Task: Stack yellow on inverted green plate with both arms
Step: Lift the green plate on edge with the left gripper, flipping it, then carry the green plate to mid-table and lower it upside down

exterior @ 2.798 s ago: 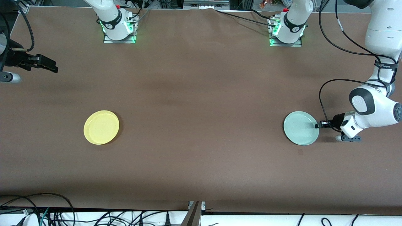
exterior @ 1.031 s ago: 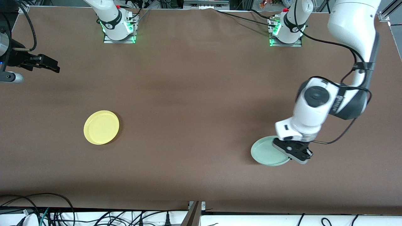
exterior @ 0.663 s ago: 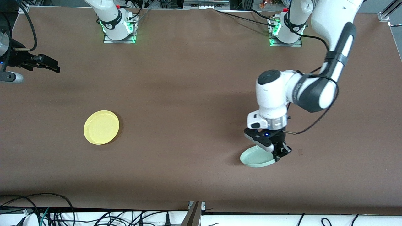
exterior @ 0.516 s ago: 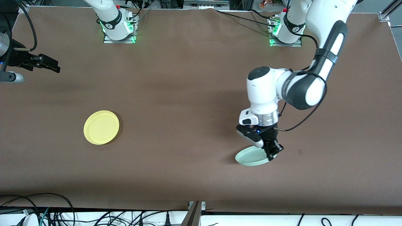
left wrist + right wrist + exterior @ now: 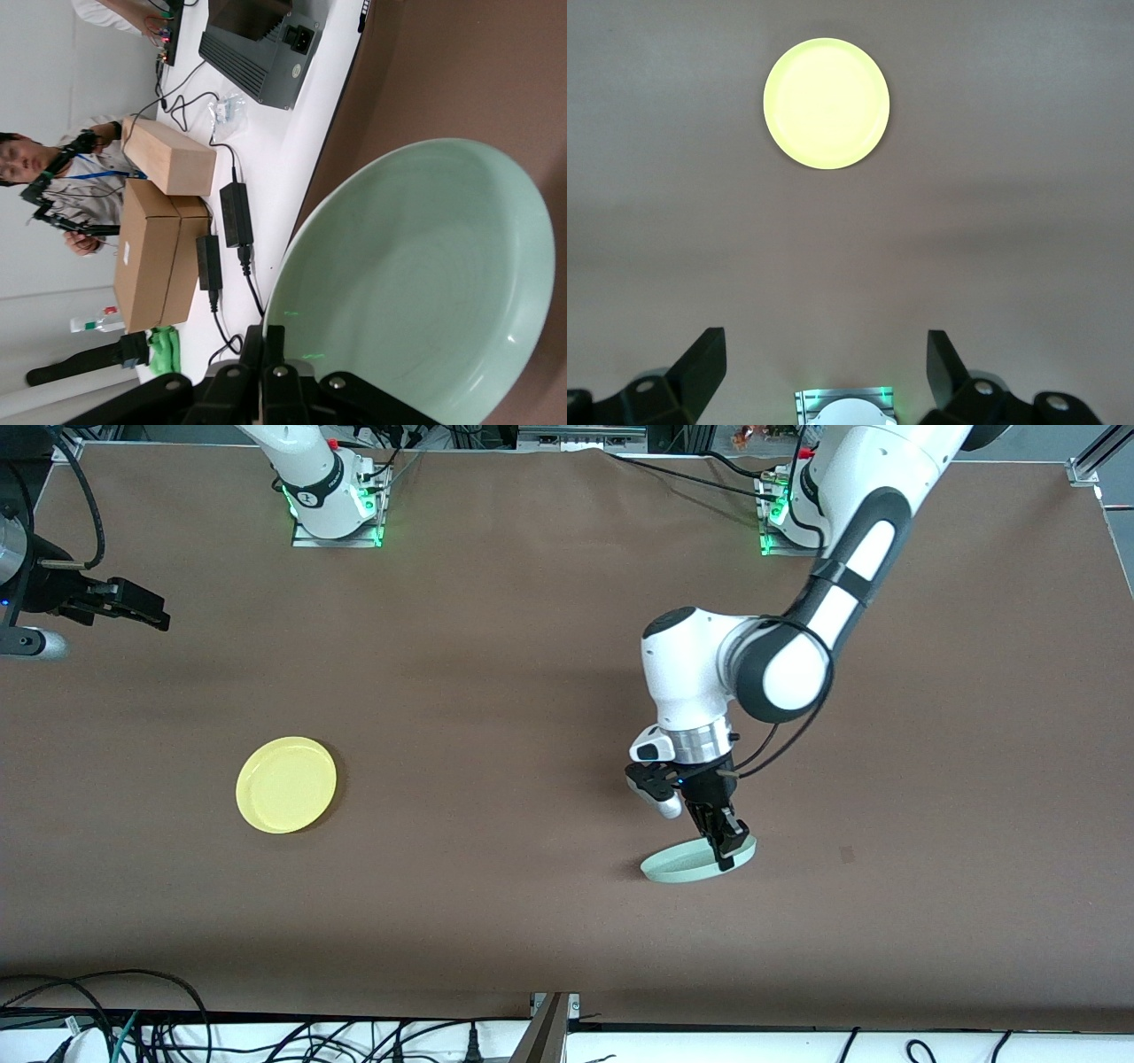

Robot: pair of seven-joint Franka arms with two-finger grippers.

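Front view: left gripper (image 5: pixel 725 849) pinches the tilted green plate (image 5: pixel 687 865) by its rim — hollow side up, not yet inverted; right gripper (image 5: pixel 133 607) waits spread, over the table well apart from the yellow (image 5: pixel 286 784).

There is one round yellow plate (image 5: pixel 286 784) and one round pale green plate (image 5: pixel 682 865). There are two white robot arms, so two dark grippers: the left gripper (image 5: pixel 725 849) and the right gripper (image 5: pixel 133 606).

White jointed arms (image 5: pixel 709 673) with black joint sections, dark two-finger grippers (image 5: pixel 722 841), black cables looped alongside, green-lit bases (image 5: pixel 337 509) at the table's far edge.
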